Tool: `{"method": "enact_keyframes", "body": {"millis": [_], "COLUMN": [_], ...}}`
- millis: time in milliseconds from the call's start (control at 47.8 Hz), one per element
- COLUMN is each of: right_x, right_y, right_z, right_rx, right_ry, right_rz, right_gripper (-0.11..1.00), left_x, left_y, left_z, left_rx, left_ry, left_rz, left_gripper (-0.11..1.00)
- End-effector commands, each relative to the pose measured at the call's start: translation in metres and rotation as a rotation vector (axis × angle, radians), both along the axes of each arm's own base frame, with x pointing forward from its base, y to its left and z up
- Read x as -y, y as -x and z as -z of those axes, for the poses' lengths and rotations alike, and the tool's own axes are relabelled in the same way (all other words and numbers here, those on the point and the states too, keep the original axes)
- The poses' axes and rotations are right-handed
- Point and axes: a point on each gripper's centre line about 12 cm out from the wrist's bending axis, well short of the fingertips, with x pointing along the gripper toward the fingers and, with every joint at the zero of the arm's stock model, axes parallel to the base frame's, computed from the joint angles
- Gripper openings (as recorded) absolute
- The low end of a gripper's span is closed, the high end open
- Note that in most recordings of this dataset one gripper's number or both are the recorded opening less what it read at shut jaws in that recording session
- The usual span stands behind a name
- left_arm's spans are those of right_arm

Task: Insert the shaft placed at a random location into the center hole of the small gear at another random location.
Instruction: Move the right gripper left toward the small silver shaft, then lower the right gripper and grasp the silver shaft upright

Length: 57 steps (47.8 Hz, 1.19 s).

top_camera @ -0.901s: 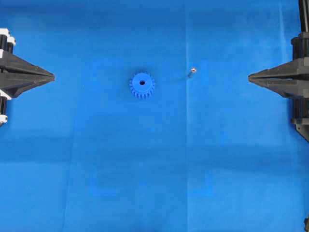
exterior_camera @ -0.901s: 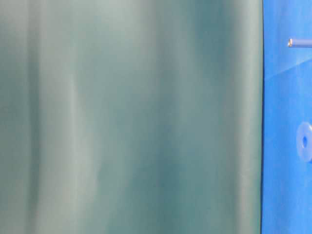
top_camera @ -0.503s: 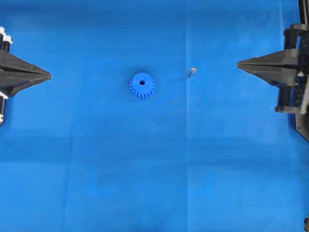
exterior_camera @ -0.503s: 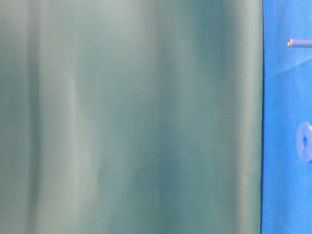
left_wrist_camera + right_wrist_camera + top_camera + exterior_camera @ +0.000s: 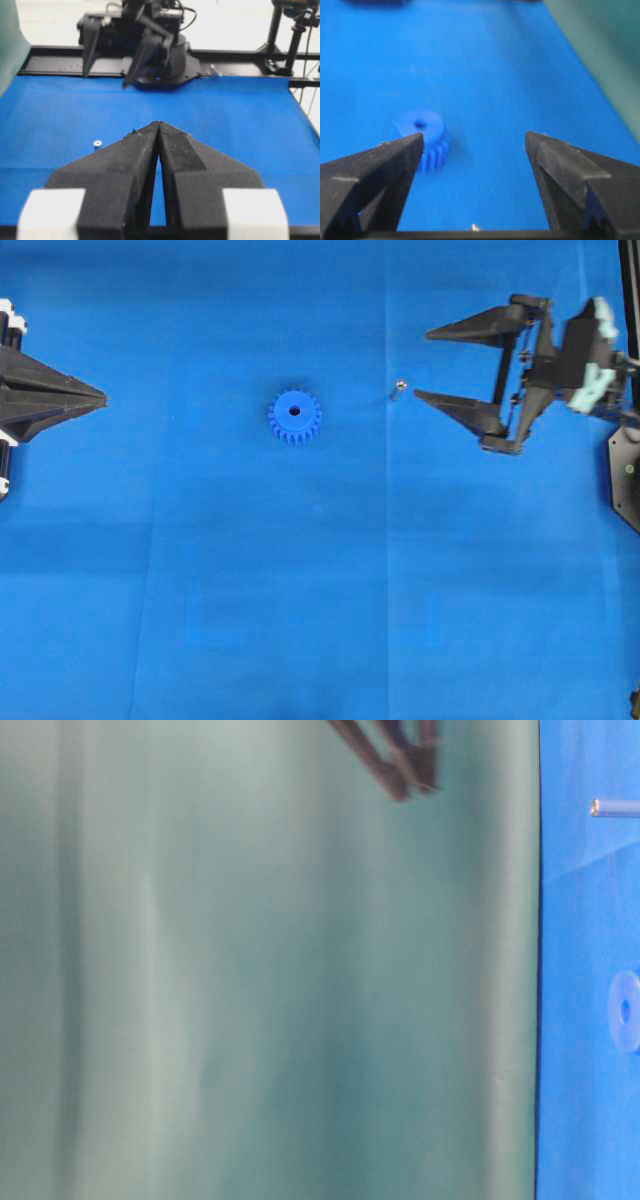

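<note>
The small gear (image 5: 294,418) lies flat on the blue mat, its dark center hole (image 5: 295,411) facing up. The shaft (image 5: 398,387) stands upright as a shiny dot to its right. My right gripper (image 5: 422,365) hovers open just right of the shaft, its lower fingertip a short way from the pin. In the right wrist view the gear (image 5: 422,137) shows past the left finger and the shaft (image 5: 474,228) sits low between the wide jaws (image 5: 474,137). My left gripper (image 5: 103,397) rests shut at the far left; its fingers hide the gear in the left wrist view, where the shaft (image 5: 97,144) is visible.
A blue mat (image 5: 320,590) covers the table. A green backdrop (image 5: 270,980) fills most of the table-level view, with the shaft (image 5: 615,808) and gear (image 5: 625,1010) at its right edge. The right arm's base (image 5: 160,55) stands across the table.
My right gripper has opened wide, turned and moved left toward the shaft. The left gripper drew back slightly and stays shut. Gear and shaft have not moved.
</note>
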Motion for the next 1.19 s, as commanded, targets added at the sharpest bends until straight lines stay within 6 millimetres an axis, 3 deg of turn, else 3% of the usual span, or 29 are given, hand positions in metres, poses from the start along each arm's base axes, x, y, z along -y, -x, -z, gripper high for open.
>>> {"method": "enact_keyframes", "body": {"millis": [0, 188, 524, 859, 984, 1173], "right_x": [0.007, 0.015, 0.022, 0.015, 0.014, 0.014], "right_y": [-0.009, -0.019, -0.028, -0.03, -0.03, -0.029], "right_z": [0.007, 0.041, 0.083, 0.089, 0.089, 0.09], "right_rx": [0.015, -0.034, -0.13, -0.13, -0.131, -0.131], "right_ry": [-0.012, -0.046, -0.128, -0.146, -0.147, -0.152], "right_rz": [0.034, 0.081, 0.138, 0.125, 0.121, 0.124], "right_gripper": [0.73, 0.72, 0.72, 0.69, 0.55, 0.14], "left_x": [0.0, 0.0, 0.0, 0.0, 0.0, 0.0], "left_y": [-0.001, 0.0, 0.0, 0.0, 0.001, 0.001], "left_z": [-0.004, -0.004, -0.001, 0.0, 0.0, 0.001], "left_rx": [0.011, 0.014, 0.008, 0.003, 0.005, -0.005], "left_ry": [0.0, -0.001, 0.0, 0.002, 0.002, 0.006], "left_rz": [0.002, 0.0, 0.0, 0.002, 0.002, 0.001], "left_gripper": [0.0, 0.0, 0.0, 0.0, 0.0, 0.0]}}
